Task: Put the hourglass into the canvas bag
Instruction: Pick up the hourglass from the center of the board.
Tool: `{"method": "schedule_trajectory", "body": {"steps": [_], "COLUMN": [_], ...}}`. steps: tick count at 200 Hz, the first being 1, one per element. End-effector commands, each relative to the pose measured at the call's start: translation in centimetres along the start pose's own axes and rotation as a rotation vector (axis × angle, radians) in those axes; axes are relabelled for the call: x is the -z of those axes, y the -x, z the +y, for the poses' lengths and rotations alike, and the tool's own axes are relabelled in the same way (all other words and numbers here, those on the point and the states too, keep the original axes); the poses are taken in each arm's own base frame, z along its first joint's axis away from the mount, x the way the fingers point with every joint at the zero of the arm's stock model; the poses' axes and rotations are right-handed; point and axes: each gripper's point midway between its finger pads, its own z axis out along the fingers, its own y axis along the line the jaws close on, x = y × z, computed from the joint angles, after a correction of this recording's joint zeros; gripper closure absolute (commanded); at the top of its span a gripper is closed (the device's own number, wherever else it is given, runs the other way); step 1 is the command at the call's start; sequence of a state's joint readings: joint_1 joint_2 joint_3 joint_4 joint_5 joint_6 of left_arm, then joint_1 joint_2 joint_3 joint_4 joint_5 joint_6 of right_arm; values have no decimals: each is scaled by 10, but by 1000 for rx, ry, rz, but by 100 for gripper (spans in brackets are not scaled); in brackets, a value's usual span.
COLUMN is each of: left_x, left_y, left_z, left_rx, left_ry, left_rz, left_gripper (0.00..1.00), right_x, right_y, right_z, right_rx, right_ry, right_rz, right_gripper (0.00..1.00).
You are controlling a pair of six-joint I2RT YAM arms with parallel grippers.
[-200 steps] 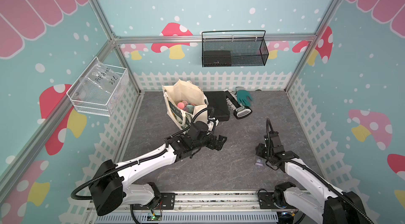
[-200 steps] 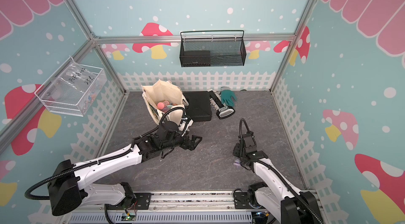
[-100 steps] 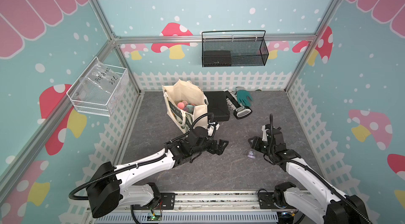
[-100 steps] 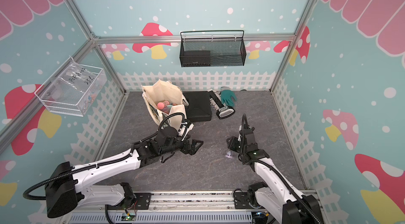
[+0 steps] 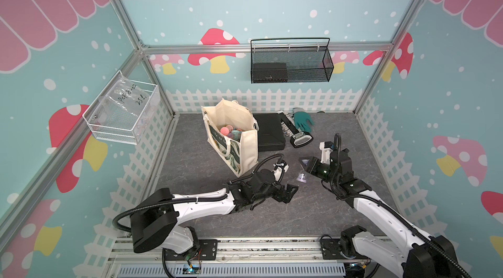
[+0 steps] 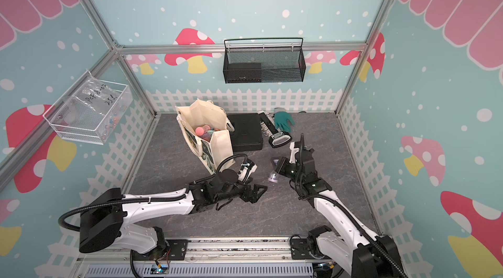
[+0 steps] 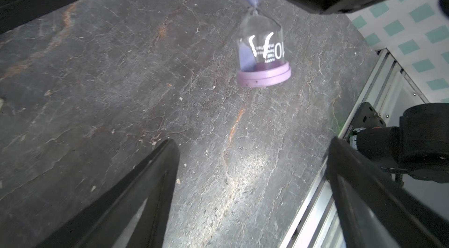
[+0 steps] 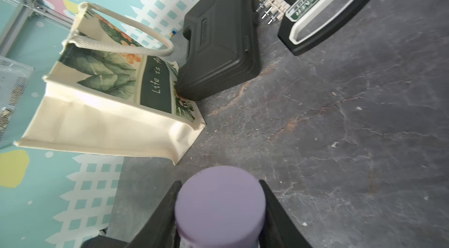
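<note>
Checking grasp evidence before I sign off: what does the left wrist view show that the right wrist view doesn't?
Only left wrist: the printed glass bulb, narrow neck and purple base of the hourglass, plus the open left tool. Only right wrist: the canvas bag, a handle labelled GREENER and the hourglass's flat end cap. Both: the hourglass, the right tool holding it, and the grey tabletop.

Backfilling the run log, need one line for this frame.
right gripper: shut on hourglass | left gripper: open, empty | canvas bag: upright, mouth open | hourglass: not yet in bag
</note>
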State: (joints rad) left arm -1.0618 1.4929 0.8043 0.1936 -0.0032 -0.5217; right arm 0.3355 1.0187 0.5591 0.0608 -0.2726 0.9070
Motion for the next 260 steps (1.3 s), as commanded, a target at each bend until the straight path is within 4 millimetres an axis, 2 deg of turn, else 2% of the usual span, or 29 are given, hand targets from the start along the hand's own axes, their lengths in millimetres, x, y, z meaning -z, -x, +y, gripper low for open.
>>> {"method": "schedule_trajectory", "body": {"steps": [1,34,79,108,146,168,189,244,260], "left_x": [-11,-27,-42,-49,-48,-44,-41,-37,-32], "left_y": [32,41,47,46,46,46,49,47,47], "left_z": [-18,-30,-14,-12,-8,-2,-1,2,5], "left_rx": [51,68,100,98,83,82,86,73,64], "left_ry": [-44,-94,-8,1,13,37,31,53,70], "left_rz": [-112,-151,-208,-208,-220,-229,-243,-223,-210], "left_gripper": [12,21,34,41,49,60,66,79,82], "right_x": [1,1,2,-1,-3,-6,-6,-3,-1], "right_y": [18,19,18,14,12,8,6,16,19], "right_z": [33,41,46,45,43,42,41,47,50], "right_rx": [-2,5,6,-1,-11,-12,-27,-2,17], "right_ry": [109,142,167,180,182,187,192,200,204], "right_rz": [-49,-49,-49,-33,-33,-16,-15,-46,-57], "right_gripper": [71,71,71,71,70,69,68,43,33]}}
